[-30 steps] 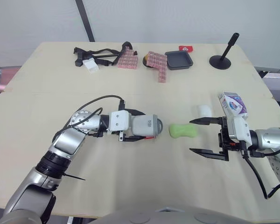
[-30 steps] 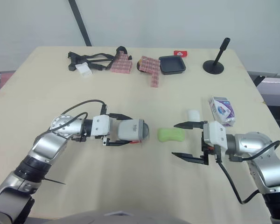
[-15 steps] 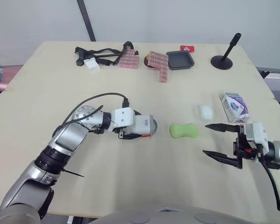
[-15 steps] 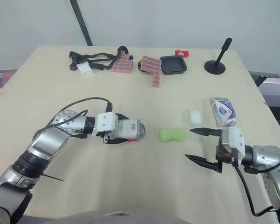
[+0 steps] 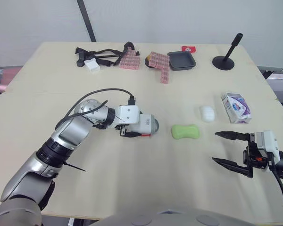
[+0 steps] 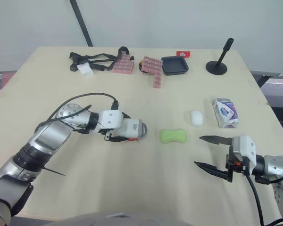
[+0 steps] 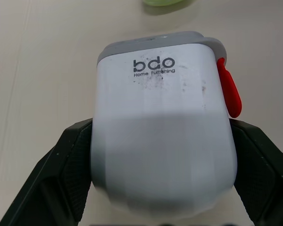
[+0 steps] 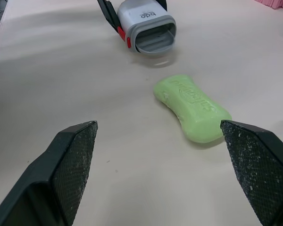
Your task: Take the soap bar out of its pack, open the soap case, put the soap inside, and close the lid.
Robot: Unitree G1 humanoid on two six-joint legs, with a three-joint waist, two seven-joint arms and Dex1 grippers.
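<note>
- Pulled the right gripper [image 5: 216, 147] back across the table [image 5: 132, 188], fingers wide apart, empty.
- Drew the left gripper [image 5: 137, 128] back too, clamped on the soap case [image 7: 162, 117].
- Left the green soap bar [image 5: 185, 132] bare, well ahead of both sets of fingertips.
- Suggests unpacking is done, with the pack [image 5: 236, 107] aside; opening the case probably next.

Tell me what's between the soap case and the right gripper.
The green soap bar, touching neither soap case nor right gripper; the right wrist view shows it.
</note>
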